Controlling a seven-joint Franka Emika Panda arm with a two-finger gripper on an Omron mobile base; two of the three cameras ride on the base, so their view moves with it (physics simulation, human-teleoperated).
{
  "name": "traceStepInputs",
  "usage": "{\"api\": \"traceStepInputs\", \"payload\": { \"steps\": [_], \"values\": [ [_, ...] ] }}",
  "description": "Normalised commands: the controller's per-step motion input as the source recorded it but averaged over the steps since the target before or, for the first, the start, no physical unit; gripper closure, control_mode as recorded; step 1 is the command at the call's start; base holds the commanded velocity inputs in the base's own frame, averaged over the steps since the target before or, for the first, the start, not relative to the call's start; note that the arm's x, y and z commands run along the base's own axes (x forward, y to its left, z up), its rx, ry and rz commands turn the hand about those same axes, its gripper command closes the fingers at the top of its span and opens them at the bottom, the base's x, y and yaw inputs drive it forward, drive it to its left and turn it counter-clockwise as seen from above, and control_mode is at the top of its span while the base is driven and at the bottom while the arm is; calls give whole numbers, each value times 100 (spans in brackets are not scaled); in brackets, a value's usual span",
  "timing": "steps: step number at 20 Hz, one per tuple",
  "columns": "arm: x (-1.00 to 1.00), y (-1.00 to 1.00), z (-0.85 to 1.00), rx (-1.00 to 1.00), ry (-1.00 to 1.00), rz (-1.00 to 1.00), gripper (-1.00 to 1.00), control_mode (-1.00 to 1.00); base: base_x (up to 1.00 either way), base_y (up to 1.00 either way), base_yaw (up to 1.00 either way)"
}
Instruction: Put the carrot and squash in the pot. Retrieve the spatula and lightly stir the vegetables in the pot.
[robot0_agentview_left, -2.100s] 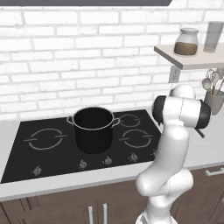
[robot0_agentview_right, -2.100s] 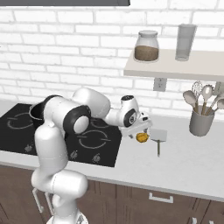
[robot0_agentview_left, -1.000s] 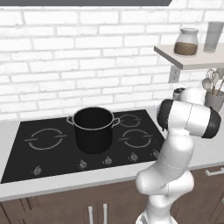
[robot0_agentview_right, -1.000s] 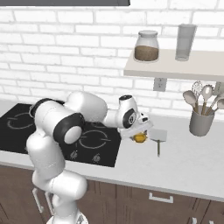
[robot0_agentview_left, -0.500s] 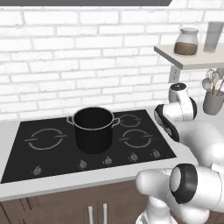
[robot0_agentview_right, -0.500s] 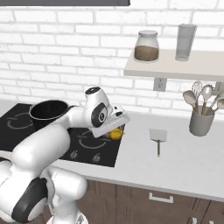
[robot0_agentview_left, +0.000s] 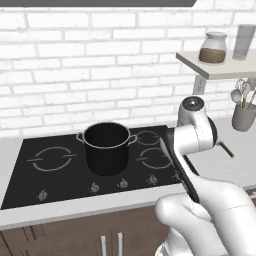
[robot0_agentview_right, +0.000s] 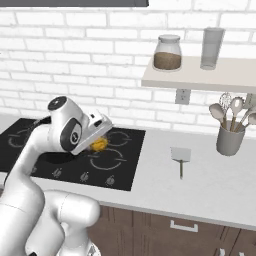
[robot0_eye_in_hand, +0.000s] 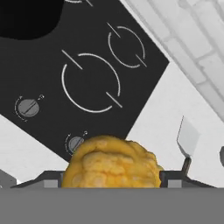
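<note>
Since the earlier frames your arm has swung from the counter by the spatula (robot0_agentview_right: 180, 156) back over the hob (robot0_agentview_right: 120, 165) — the squash has travelled with it, and the spatula has stayed put.

Your gripper (robot0_agentview_right: 100, 141) is clenched on the squash (robot0_eye_in_hand: 109, 162), a knobbly yellow lump between the fingers; in the right base view it shows as a yellow patch under the hand (robot0_agentview_right: 99, 144). You hold it high above the right-hand burners, presumably so it clears the rim on the way across.

The pot (robot0_agentview_left: 107, 147) stands on the hob between the left and right burners; in the hand view its dark mouth sits at about 11 o'clock from the squash (robot0_eye_in_hand: 26, 17), so you are not yet over it. I cannot tell whether the carrot is inside.

Nothing stands between you and the pot but open hob — mind the near side handle (robot0_agentview_left: 132, 140) as you come in. The spatula lies on the counter at 3 o'clock of the hob, well apart, with the utensil crock (robot0_agentview_right: 230, 140) further right and the shelf (robot0_agentview_right: 200, 77) with its jar (robot0_agentview_right: 167, 52) above.
</note>
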Motion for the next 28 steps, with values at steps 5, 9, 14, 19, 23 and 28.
{"api": "traceStepInputs", "payload": {
  "steps": [5, 9, 14, 19, 23, 28],
  "values": [
    [0, 98, 100, 3, -1, 9, 100, -100, 0, 0, 0],
    [14, 92, 67, 17, 9, 12, 100, -100, 0, 0, 0],
    [54, 75, 23, 18, 12, 9, 100, -100, 0, 0, 0],
    [90, 82, -73, 1, 12, 3, 100, -100, 0, 0, 0],
    [60, 66, -61, 0, 2, 0, 100, -100, 0, 0, 0],
    [74, 43, -57, -1, 4, 0, 100, -100, 0, 0, 0]
  ]
}}
